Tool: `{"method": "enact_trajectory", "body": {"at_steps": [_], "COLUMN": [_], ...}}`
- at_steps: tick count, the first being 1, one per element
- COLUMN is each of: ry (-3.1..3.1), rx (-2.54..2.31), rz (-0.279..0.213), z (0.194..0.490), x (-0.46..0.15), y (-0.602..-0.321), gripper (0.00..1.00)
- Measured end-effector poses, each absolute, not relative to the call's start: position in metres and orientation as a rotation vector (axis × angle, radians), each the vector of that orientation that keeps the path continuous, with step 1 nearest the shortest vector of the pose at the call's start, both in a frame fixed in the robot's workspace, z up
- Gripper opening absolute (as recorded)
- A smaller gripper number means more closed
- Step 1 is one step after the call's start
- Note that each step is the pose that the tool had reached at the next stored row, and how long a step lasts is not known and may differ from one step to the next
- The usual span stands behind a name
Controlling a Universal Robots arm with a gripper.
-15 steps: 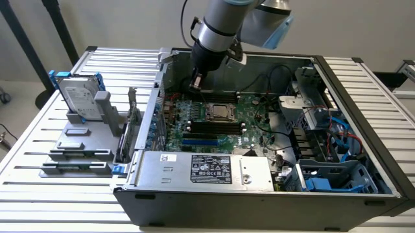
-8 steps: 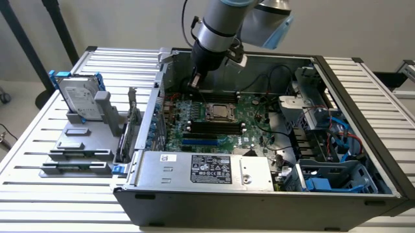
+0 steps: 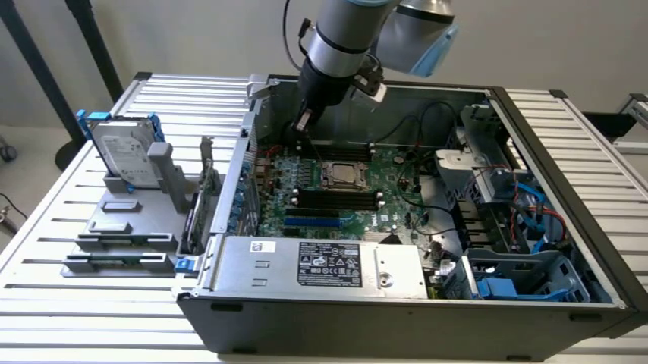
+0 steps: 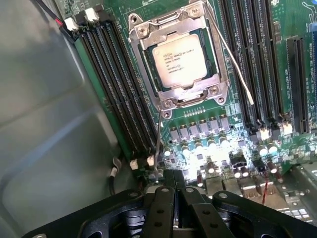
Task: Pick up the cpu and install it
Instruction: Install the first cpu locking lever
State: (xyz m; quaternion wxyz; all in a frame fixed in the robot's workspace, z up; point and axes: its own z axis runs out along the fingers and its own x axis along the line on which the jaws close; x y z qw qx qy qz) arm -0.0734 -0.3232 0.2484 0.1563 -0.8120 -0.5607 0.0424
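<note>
The cpu (image 4: 179,60), a flat square chip with a silvery top and printed text, lies inside the metal-framed socket (image 4: 148,29) on the green motherboard. It also appears mid-board in the exterior view (image 3: 341,174). My gripper (image 4: 174,174) is shut with nothing between its fingers. It hangs over the board's row of small capacitors, apart from the socket, near one thin wire lever (image 4: 157,144). In the exterior view the gripper (image 3: 302,125) hovers above the rear left part of the board, inside the open computer case (image 3: 405,318).
Black memory slots (image 4: 116,84) flank the socket on both sides. A second wire lever (image 4: 235,64) stands off the socket. A silver hard drive with blue brackets (image 3: 127,152) stands on a grey holder outside the case. The power supply (image 3: 319,265) fills the case's front left.
</note>
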Motion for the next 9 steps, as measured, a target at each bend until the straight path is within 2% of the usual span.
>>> {"method": "enact_trajectory", "body": {"at_steps": [9], "ry": [-1.559], "rx": [-2.339], "rz": [0.102], "z": [0.2535], "x": [-0.0825], "y": [-0.3250], "gripper": [0.11]}}
